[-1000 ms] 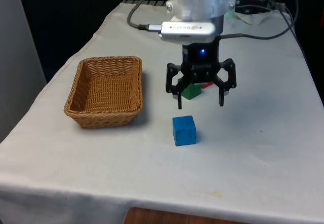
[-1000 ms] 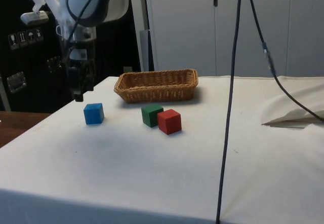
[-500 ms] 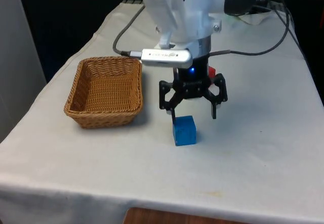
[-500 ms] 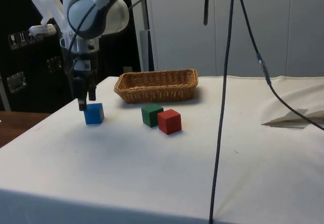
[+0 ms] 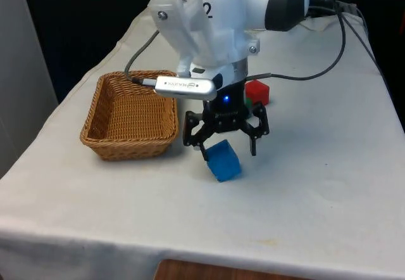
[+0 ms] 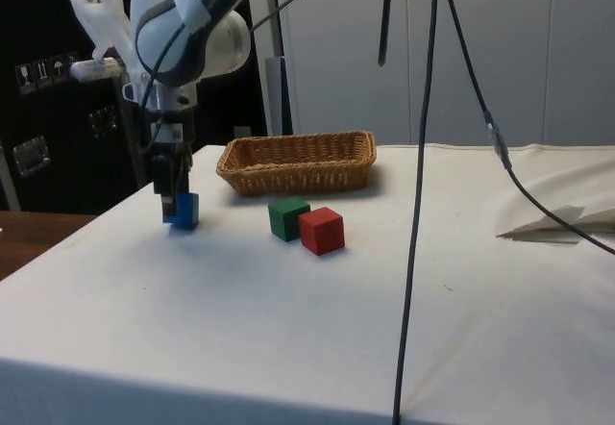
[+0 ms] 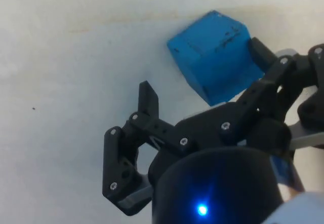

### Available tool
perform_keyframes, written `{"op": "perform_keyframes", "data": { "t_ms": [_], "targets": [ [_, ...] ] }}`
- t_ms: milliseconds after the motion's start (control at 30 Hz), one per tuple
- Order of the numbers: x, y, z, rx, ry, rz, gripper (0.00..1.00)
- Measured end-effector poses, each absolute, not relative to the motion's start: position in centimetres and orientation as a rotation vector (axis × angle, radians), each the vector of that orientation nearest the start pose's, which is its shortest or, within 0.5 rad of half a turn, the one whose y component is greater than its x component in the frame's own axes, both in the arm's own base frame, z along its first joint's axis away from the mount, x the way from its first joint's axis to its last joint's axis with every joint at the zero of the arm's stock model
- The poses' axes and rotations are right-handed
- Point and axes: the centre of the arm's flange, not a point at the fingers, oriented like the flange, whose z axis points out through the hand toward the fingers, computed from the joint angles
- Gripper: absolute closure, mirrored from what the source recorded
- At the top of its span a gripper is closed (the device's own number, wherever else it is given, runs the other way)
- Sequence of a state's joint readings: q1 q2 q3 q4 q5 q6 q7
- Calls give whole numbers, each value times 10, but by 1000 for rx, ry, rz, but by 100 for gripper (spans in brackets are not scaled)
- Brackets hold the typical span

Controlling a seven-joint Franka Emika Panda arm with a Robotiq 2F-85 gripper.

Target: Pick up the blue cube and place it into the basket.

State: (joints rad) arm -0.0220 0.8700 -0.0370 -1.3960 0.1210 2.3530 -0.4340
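Gripper (image 5: 228, 148) low at frame centre, fingers spread wide; blue cube (image 5: 223, 160) tilted, touching one finger (image 7: 259, 51); basket (image 5: 131, 113) at left; red cube (image 5: 257, 92) behind.

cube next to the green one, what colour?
Red, touching the green cube; the side view shows it best.

Woven wicker basket (image 5: 131, 114), matt white cloth (image 5: 316, 197), smooth blue cube (image 5: 223, 160).

Bright even light, soft shadows, pale washed-out wrist view.
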Motion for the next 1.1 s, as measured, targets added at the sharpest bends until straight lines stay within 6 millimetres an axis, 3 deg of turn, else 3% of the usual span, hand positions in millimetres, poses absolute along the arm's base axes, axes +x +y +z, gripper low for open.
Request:
{"op": "perform_keyframes", "data": {
  "t_ms": [367, 667, 1100],
  "targets": [
    [741, -31, 196, -3063, -485, -166, 0],
    [742, -12, 220, -3078, -499, -161, 0],
    [739, -21, 202, -3067, -596, -126, 0]
  ]
}}
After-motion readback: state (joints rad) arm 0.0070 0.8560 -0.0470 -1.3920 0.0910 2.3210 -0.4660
